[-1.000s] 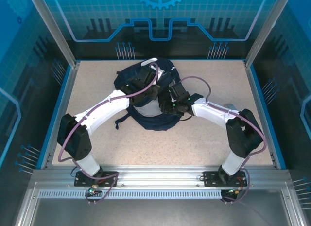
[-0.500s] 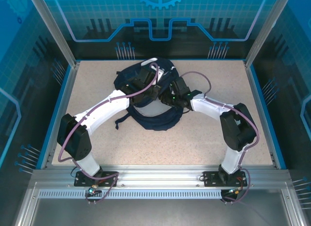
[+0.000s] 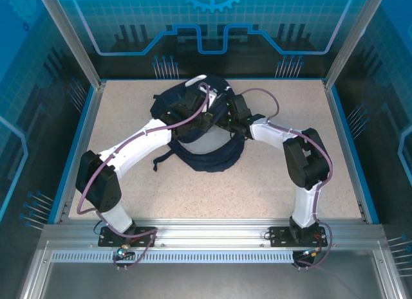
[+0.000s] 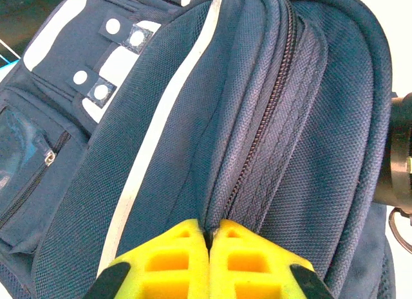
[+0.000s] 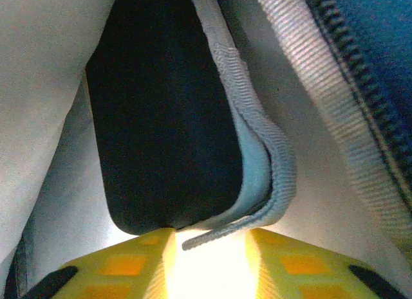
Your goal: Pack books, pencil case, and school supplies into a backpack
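The backpack [image 3: 206, 159] lies on the speckled table [image 3: 277, 183], just toward 12 o'clock of its middle. The left gripper [image 4: 209, 238] is pinched tight on a fold of its navy fabric beside the zipper [image 4: 264, 144]. A white stripe [image 4: 161, 125] runs off toward 1 o'clock, with white snap patches [image 4: 119, 35] at 10 and a clear zipped pocket [image 4: 19, 157] at 9. The right gripper [image 5: 209, 238] sits inside the pack, jaws partly apart and clamping nothing. A dark flat slab [image 5: 161, 119] at 12 o'clock touches one fingertip, and a grey webbing strip [image 5: 257, 157] droops across the gap.
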Action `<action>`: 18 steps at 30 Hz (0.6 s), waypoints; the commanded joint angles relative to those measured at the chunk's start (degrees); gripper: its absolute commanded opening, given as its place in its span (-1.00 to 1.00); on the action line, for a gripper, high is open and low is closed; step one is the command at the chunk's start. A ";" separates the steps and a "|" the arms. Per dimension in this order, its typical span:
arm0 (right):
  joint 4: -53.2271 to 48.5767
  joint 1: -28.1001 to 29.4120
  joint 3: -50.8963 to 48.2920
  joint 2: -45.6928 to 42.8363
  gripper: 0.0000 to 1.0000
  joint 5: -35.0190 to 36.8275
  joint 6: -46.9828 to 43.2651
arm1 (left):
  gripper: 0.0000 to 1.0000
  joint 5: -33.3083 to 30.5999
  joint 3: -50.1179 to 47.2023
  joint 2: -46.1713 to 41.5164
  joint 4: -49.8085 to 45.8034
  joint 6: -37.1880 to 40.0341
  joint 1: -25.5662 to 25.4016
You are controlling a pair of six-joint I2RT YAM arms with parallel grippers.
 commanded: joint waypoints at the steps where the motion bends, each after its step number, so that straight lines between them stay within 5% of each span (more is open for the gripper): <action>1: 1.81 -0.94 -2.79 -5.16 -0.15 -0.55 1.14 | -1.00 2.99 0.09 -2.28 1.70 -1.74 -0.37; 6: -2.22 -0.62 -14.37 -17.91 0.14 1.36 2.28 | -1.00 5.16 0.63 -0.68 2.37 -2.44 -0.39; 18: -20.97 -1.25 -32.61 -43.49 0.40 14.04 3.76 | -1.00 17.18 7.40 9.22 7.86 -6.31 -7.47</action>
